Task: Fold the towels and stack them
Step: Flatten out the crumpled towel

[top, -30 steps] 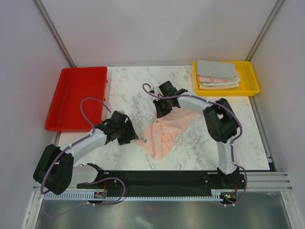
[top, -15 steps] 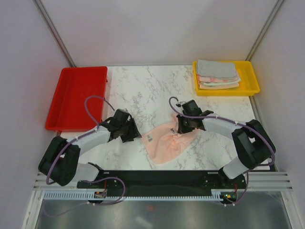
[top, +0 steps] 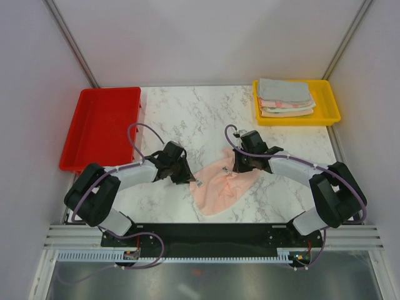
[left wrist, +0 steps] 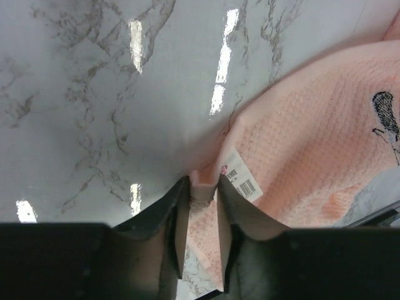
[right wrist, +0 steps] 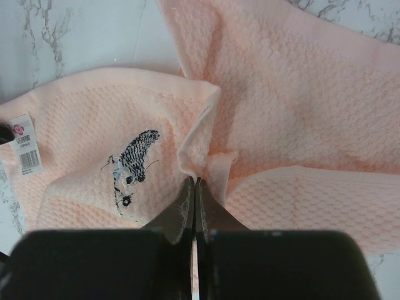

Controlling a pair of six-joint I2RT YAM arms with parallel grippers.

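- Workpiece: a peach-pink waffle-weave towel (top: 219, 187) is laid rumpled and only partly spread on the white marble-patterned table (top: 187, 115), between the two arms and towards the near edge.
- The left gripper (left wrist: 203, 195) is set low at the towel's left corner, just beside the white barcoded tag (left wrist: 240, 175). Its jaws are drawn in around the corner hem, and cloth fills the gap between them. A corner is judged to be chosen because an edge can be steered from it.
- The right gripper (right wrist: 195, 184) is clamped on a raised pleat near the towel's middle, beside the dark embroidered motif (right wrist: 131, 159). Its fingers are pressed together with cloth pinched at the tips.
- With two holds well apart, the cloth is judged to be ready for drawing flat before any fold is made.
- A stack of folded pastel towels (top: 284, 99) is kept in the yellow plastic tray (top: 331, 107) at the far right, which is judged to be the destination.
- A red plastic tray (top: 100, 125) is placed at the far left.
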